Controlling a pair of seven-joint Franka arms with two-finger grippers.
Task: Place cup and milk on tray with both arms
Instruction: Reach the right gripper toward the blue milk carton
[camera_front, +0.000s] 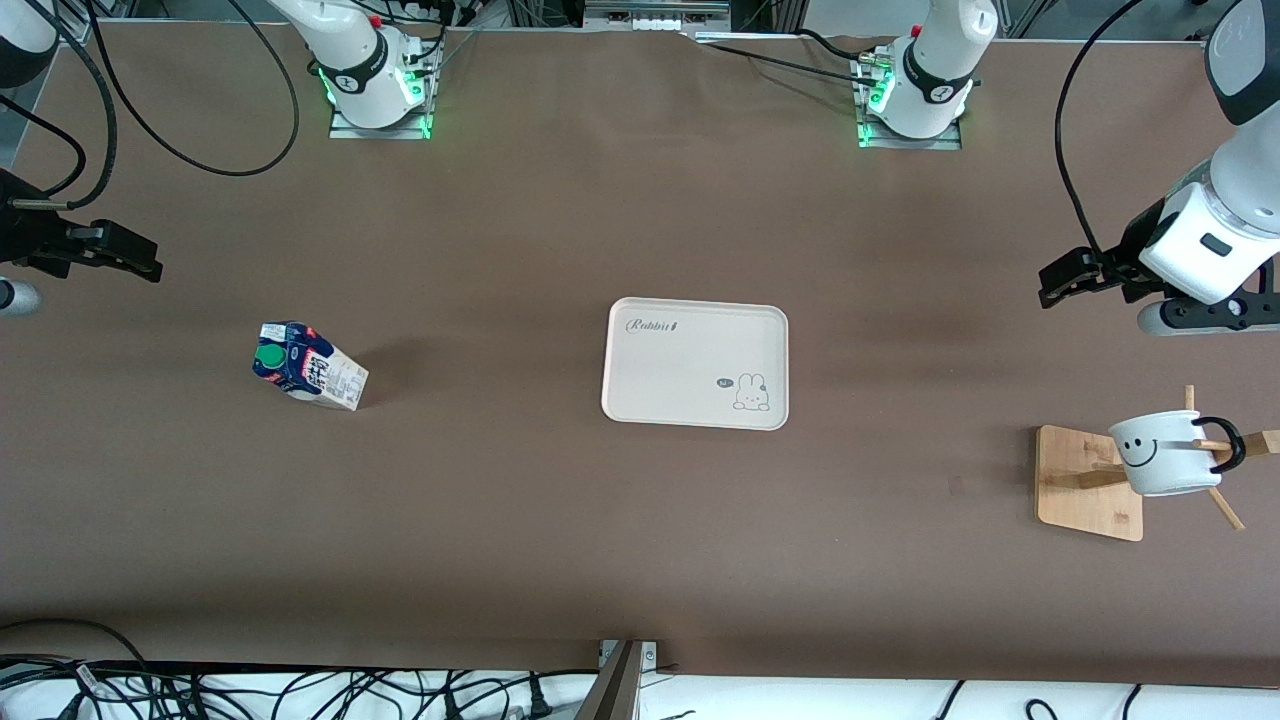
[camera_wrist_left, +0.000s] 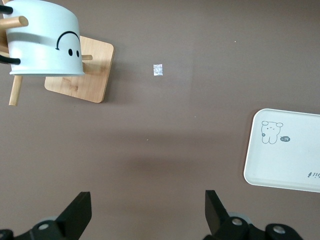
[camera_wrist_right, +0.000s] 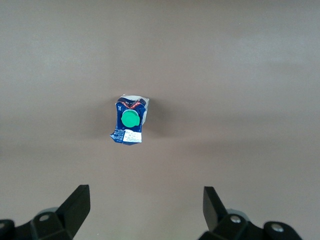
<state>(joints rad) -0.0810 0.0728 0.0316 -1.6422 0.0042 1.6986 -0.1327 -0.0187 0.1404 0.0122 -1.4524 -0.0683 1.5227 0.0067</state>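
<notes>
The cream tray (camera_front: 690, 345) lies flat in the middle of the table, with nothing on it. The milk (camera_front: 308, 365) stands on the table toward the right arm's end. The cup (camera_front: 1165, 452) hangs on a peg of a wooden rack toward the left arm's end, smiley face showing. My left gripper (camera_front: 1072, 277) is open and empty, up over the table at that end, apart from the cup. My right gripper (camera_front: 118, 253) is open and empty, up over the table at its end, apart from the milk. The left wrist view shows the gripper (camera_wrist_left: 148, 210), cup (camera_wrist_left: 42, 42) and tray (camera_wrist_left: 292, 165). The right wrist view shows the gripper (camera_wrist_right: 146, 207) and milk (camera_wrist_right: 130, 120).
The wooden rack (camera_front: 1088, 485) has a flat base and pegs that stick out around the cup; it also shows in the left wrist view (camera_wrist_left: 85, 77). Brown table stretches between tray, milk and rack. Cables lie along the table's front edge (camera_front: 300, 690).
</notes>
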